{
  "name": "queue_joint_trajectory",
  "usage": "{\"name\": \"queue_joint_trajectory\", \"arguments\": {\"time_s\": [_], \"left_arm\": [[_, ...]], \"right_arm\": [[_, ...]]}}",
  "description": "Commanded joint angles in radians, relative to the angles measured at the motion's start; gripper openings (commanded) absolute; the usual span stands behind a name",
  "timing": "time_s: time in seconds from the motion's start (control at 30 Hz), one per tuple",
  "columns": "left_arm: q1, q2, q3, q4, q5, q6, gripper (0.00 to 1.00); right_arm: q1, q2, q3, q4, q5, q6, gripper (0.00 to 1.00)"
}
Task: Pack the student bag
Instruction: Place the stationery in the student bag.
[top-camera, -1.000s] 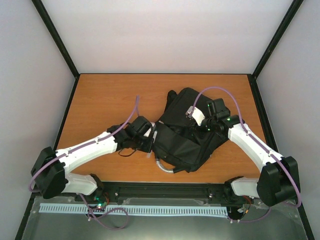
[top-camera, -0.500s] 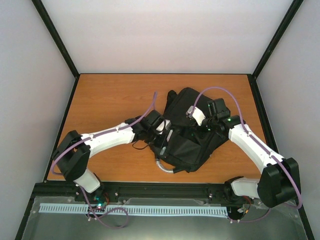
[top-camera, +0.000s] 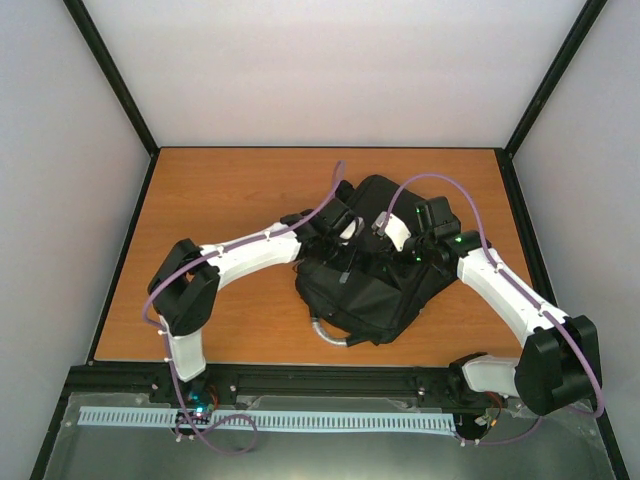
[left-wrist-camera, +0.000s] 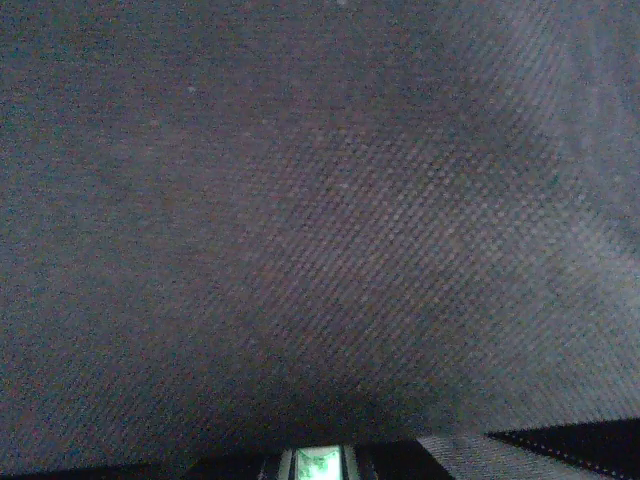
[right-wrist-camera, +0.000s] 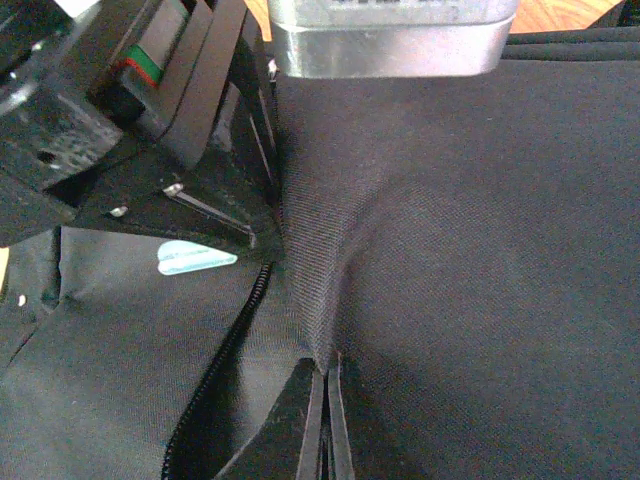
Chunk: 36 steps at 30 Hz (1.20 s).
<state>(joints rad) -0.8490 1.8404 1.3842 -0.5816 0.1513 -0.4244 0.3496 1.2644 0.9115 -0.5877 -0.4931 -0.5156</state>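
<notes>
The student bag (top-camera: 375, 285) is a black backpack lying in the middle of the table, with its grey loop handle (top-camera: 330, 335) at the near side. My right gripper (right-wrist-camera: 325, 385) is shut on a raised fold of the bag's fabric beside the open zip (right-wrist-camera: 225, 350); from above it (top-camera: 393, 247) sits on the bag's far right part. My left gripper (top-camera: 343, 226) is pushed into the bag's open mouth, near its middle. Its wrist view is filled with dark bag fabric (left-wrist-camera: 320, 220). A pale blue-green thing (left-wrist-camera: 318, 463) sits between its jaws and peeks out under it (right-wrist-camera: 195, 258).
The orange wooden table (top-camera: 220, 200) is edged by a black frame and pale walls. A silver metal block (right-wrist-camera: 390, 40) hangs at the top of the right wrist view. The black body of the left gripper (right-wrist-camera: 150, 130) stands close beside the held fold.
The left arm has swung from the bag's near left side up and to the right, to the bag's open mouth near the right gripper. The right arm has stayed still.
</notes>
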Motion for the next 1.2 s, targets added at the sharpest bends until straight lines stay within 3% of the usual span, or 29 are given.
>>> {"name": "queue_joint_trajectory", "arguments": {"time_s": [0.0,0.13,0.27,0.47,0.7,0.9,1.17], "left_arm": [[-0.009,-0.010,0.035,-0.052,-0.078,0.022,0.10],[-0.009,-0.080,-0.024,-0.056,-0.073,0.021,0.44],[-0.009,-0.176,-0.106,-0.047,-0.061,0.011,0.55],[-0.013,-0.275,-0.260,0.047,0.022,-0.035,0.53],[-0.024,-0.275,-0.314,0.045,-0.015,-0.067,0.43],[-0.024,-0.237,-0.301,0.080,0.041,-0.064,0.26],[-0.025,-0.169,-0.240,0.066,0.042,-0.056,0.22]], "right_arm": [[0.009,-0.023,0.011,0.009,-0.048,-0.009,0.03],[0.009,-0.012,0.012,0.006,-0.051,-0.013,0.03],[0.009,-0.011,0.013,0.006,-0.053,-0.015,0.03],[0.009,-0.009,0.013,0.005,-0.051,-0.016,0.03],[0.009,-0.007,0.014,0.006,-0.053,-0.015,0.03],[0.009,-0.007,0.013,0.005,-0.054,-0.015,0.03],[0.009,-0.007,0.013,0.005,-0.054,-0.015,0.03]]}}
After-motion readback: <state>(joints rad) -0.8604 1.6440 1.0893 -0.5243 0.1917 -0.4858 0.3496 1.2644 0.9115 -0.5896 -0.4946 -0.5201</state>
